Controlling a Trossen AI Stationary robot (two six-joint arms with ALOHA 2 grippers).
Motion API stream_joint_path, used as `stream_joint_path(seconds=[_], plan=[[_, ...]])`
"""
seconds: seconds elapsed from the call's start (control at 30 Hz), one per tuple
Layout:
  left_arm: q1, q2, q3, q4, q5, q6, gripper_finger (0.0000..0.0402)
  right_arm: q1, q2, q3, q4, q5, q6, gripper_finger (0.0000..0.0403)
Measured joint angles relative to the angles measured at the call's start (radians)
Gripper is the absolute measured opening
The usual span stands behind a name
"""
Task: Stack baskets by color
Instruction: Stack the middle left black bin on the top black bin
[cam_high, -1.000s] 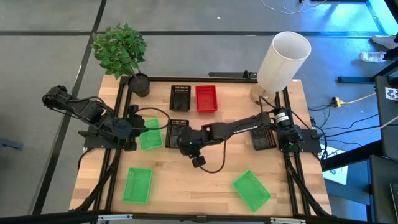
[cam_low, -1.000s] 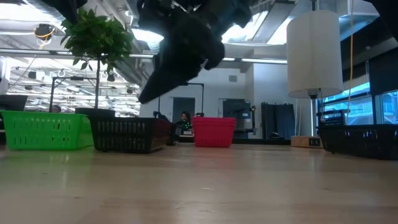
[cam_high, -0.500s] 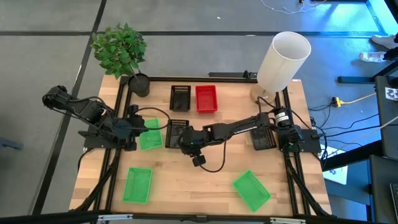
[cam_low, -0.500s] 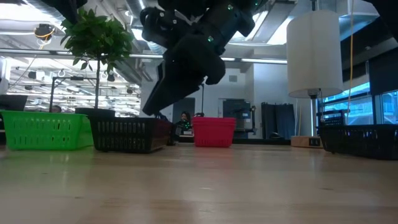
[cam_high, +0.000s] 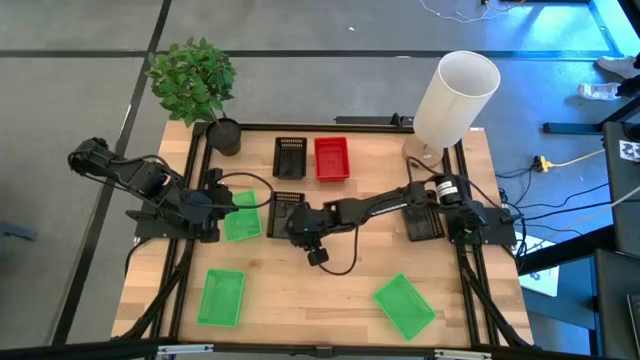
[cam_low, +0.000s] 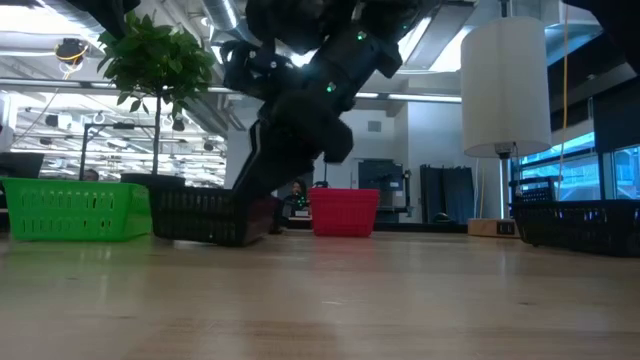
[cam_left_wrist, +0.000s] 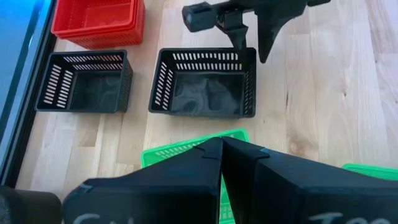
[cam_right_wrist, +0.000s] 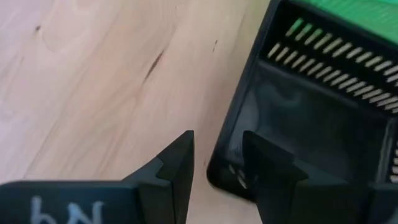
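Near the centre of the high view, right hand (cam_high: 297, 222) hanging over the corner of a black basket (cam_high: 286, 211) on the worktop (cam_high: 320, 290), fingers (cam_right_wrist: 177, 163) parted and straddling its wall, not clamping it. Left hand (cam_high: 222, 211) waiting at centre left over a green basket (cam_high: 241, 217), fingers pressed together. Sitting toward the upper centre, a second black basket (cam_high: 290, 156) beside a red basket (cam_high: 331, 158). Lying at lower left and lower right, two more green baskets (cam_high: 221, 296) (cam_high: 404, 305).
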Motion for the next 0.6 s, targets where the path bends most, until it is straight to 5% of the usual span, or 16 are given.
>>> stream_joint_path(seconds=[0.33, 0.6], plan=[[0.000, 0.000, 0.000, 0.000, 0.000, -0.001, 0.0000, -0.003, 0.033, 0.000, -0.003, -0.001, 0.005, 0.0127], [0.000, 0.000, 0.000, 0.000, 0.000, -0.001, 0.0000, -0.003, 0.042, 0.004, -0.004, -0.008, 0.103, 0.0011]])
